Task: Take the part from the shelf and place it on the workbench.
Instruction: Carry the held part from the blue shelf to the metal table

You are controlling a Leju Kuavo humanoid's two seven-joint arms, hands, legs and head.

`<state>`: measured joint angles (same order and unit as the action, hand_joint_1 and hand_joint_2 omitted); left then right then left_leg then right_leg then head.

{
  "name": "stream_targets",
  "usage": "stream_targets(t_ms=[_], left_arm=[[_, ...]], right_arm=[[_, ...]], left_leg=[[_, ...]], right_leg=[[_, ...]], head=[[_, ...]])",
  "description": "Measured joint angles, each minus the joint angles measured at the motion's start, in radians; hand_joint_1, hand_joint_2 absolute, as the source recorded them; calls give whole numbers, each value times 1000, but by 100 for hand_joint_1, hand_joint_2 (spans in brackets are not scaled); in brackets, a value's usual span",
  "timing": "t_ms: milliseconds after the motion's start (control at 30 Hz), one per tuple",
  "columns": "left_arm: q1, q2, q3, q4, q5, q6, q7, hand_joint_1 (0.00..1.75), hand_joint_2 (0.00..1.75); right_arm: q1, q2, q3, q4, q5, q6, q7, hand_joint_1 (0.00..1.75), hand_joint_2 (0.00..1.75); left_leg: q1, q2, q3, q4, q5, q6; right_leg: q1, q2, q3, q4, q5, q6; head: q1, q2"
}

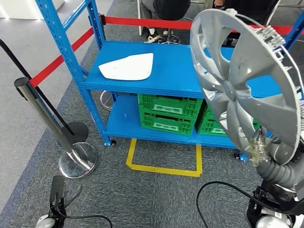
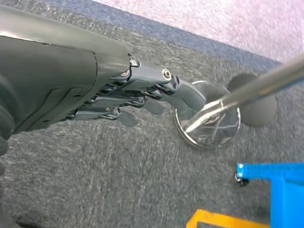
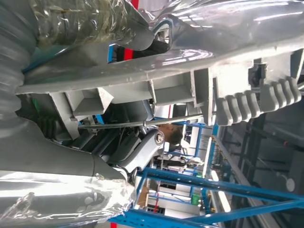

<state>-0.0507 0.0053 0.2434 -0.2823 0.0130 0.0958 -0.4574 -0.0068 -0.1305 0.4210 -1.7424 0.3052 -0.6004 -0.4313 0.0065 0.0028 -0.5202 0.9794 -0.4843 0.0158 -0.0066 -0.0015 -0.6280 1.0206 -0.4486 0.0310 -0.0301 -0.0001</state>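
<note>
Chrome stanchion post point(image 1: 42, 118) and its round base point(image 1: 78, 160) were seen far left on grey carpet, red barrier tape point(image 1: 53, 64) running from it. Left hand point(image 2: 143, 97) was hanging over the carpet by that base, fingers straight and slightly apart, nothing held. Blue shelf point(image 1: 172, 71) was centred, a white flat panel point(image 1: 127, 66) lying on its upper deck, green crates point(image 1: 168, 114) on the lower deck. Yellow floor marking point(image 1: 163, 166) was taped in front. At right, the silver hubcap point(image 1: 243, 85) was held up clear of the shelf by the right hand point(image 1: 267, 154), fingers clamped on its lower rim. Hubcap was judged light, thin, stiff plastic, slick-faced, rear clips likely fragile; rim or spoke openings judged the best hold. Counter not seen.
</note>
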Motion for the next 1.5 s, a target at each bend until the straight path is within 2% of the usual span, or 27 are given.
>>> stream_targets(t_ms=[100,133,167,200,233,300,333,400,467,500,533,600,667,700,733,833,900,1000,1067,1133,1167,1200,1233,1300,1367,1400,1500], left_arm=[[-2,-1,0,0,0,0,0,0,175],[-1,-1,0,0,0,-1,0,0,175],[-1,-1,0,0,0,-2,0,0,175],[-1,-1,0,0,-1,-3,0,0,175],[-1,-1,0,0,-2,-4,0,0,175],[-1,-1,-1,0,-3,-7,0,0,175],[-1,0,-2,0,-3,-8,0,0,175],[-2,1,-3,0,-4,-10,0,0,175],[-2,2,-5,0,-4,-12,1,0,175],[-1,3,-7,0,-4,-13,1,0,175],[-1,4,-9,0,-4,-14,1,0,175],[-1,5,-14,0,-5,-14,2,0,175],[-1,6,-18,0,-5,-15,2,0,175],[-1,6,-18,0,-5,-15,2,0,175],[-1,7,-19,0,-5,-15,2,0,175],[-4,11,-20,0,-5,-15,2,0,175],[-5,14,-22,0,-5,-15,2,0,175],[-6,14,-22,0,-5,-15,3,0,175],[-8,13,-23,0,-5,-15,3,0,175],[-8,12,-24,0,-5,-15,3,0,175],[-8,11,-24,0,-5,-15,4,0,175],[-8,10,-25,0,-5,-15,4,0,175],[-8,10,-25,0,-5,-15,4,0,175],[-8,8,-25,0,-5,-15,4,0,175],[-8,8,-25,0,-5,-15,4,0,175],[-8,8,-25,0,-5,-15,4,0,175],[-7,9,-25,0,-5,-15,4,0,175]], right_arm=[[2,0,-2,-1,0,0,0,175,175],[4,0,-3,-1,0,-1,0,175,175],[7,0,-4,-1,0,-1,-1,175,175],[9,0,-5,-1,0,-2,-2,175,175],[10,0,-6,-2,2,-2,-3,175,175],[10,0,-7,-6,5,-4,-7,175,175],[11,0,-7,-8,6,-5,-9,175,175],[15,0,-8,-13,7,-8,-11,175,175],[21,0,-11,-15,7,-12,-11,175,175],[24,0,-13,-17,7,-13,-11,175,175],[26,0,-15,-19,7,-14,-11,175,175],[28,0,-18,-23,8,-16,-12,175,175],[32,0,-22,-25,8,-16,-12,175,175],[34,0,-23,-25,8,-16,-12,175,175],[37,0,-23,-25,8,-16,-12,175,175],[40,0,-24,-28,8,-16,-12,175,175],[41,0,-24,-30,8,-17,-12,175,175],[44,0,-29,-32,8,-19,-12,175,175],[44,0,-33,-35,7,-19,-11,175,175],[45,0,-34,-36,6,-19,-10,175,175],[47,0,-35,-36,5,-19,-9,175,175],[48,0,-36,-36,5,-19,-8,175,175],[49,0,-37,-36,4,-19,-8,175,175],[48,0,-38,-36,4,-19,-7,175,175],[48,0,-39,-37,4,-19,-7,175,175],[48,0,-39,-37,3,-19,-6,175,175],[49,0,-43,-39,2,-19,-5,175,175]], left_leg=[[2,3,-27,-4,25,15],[2,4,-38,-3,32,15],[2,4,-49,-3,40,14],[2,4,-59,-2,48,13],[2,3,-68,-1,55,10],[1,2,-84,4,65,2],[-1,2,-89,7,71,-3],[-3,2,-97,10,82,-15],[-3,1,-103,14,86,-26],[-2,1,-109,27,70,-31],[-1,0,-121,57,39,-36],[1,0,-159,175,-50,-43],[1,0,-181,281,-100,-45],[1,0,-172,289,-96,-44],[1,0,-142,256,-76,-40],[-5,-1,-15,64,-21,-18],[-11,-1,10,13,-18,-9],[-10,2,1,0,2,3],[-4,4,-11,-7,19,13],[-5,5,-31,-6,32,18],[-6,5,-41,-6,40,17],[-6,6,-52,-5,48,16],[-6,6,-61,-4,55,14],[-6,5,-76,0,65,8],[-9,5,-86,5,76,-1],[-9,5,-90,7,82,-7],[-8,4,-102,13,87,-24]], right_leg=[[-4,1,-58,161,-121,11],[-5,1,-73,220,-150,14],[-6,1,-75,253,-159,17],[-6,0,-59,251,-147,18],[-6,0,-24,209,-123,18],[-5,0,80,65,-83,14],[-4,1,119,5,-78,11],[-1,3,146,-43,-84,3],[-3,3,133,-43,-74,-13],[-4,2,127,-43,-68,-22],[-5,1,121,-44,-60,-31],[-4,0,105,-43,-46,-41],[-1,0,86,-39,-34,-44],[0,0,77,-36,-29,-44],[2,1,68,-32,-24,-44],[8,1,48,-23,-13,-38],[7,0,40,-21,-4,-27],[4,1,28,-11,-8,-9],[3,2,-3,58,-69,1],[-1,2,-45,184,-148,9],[-3,2,-55,230,-166,12],[-4,1,-51,246,-165,14],[-4,1,-27,222,-143,15],[-4,1,64,89,-94,11],[-1,1,136,-22,-78,4],[1,2,147,-41,-80,-2],[0,1,132,-44,-62,-25]], head=[[3,0],[3,0],[3,0],[3,0],[3,0],[3,0],[2,0],[2,0],[2,0],[0,0],[-1,0],[-4,0],[-4,0],[-4,0],[-4,0],[-3,0],[-3,0],[-3,0],[0,0],[3,0],[2,0],[3,0],[3,0],[3,0],[2,0],[2,0],[1,0]])
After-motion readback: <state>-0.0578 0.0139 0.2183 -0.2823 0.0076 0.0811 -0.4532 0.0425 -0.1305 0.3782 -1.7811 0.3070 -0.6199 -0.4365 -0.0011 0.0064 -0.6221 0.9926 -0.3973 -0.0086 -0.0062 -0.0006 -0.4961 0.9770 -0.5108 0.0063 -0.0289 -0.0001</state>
